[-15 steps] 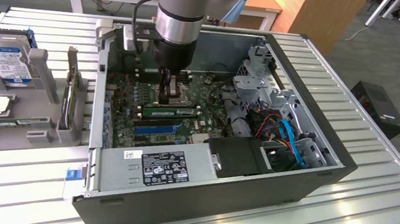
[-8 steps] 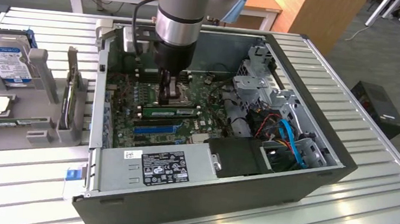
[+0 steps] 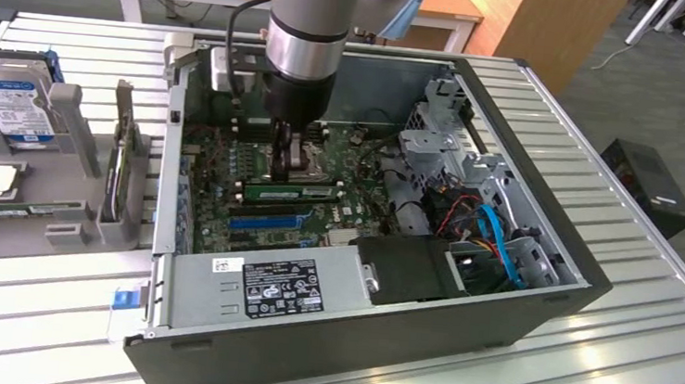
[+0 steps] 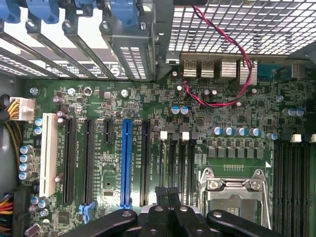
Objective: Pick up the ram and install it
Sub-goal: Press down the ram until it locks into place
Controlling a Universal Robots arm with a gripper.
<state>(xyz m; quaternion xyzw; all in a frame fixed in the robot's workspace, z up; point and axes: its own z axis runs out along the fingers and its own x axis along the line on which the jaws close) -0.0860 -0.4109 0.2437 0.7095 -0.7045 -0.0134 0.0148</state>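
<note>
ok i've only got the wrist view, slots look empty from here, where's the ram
observer: the ram lies across the motherboard, right at the tip of the end effector.
operator: what else is around
observer: a grey holder on the exterior view's left, with a hard drive standing in it.
operator: and nearer the camera
observer: a silver power supply with a label, at that end of the case.
</note>
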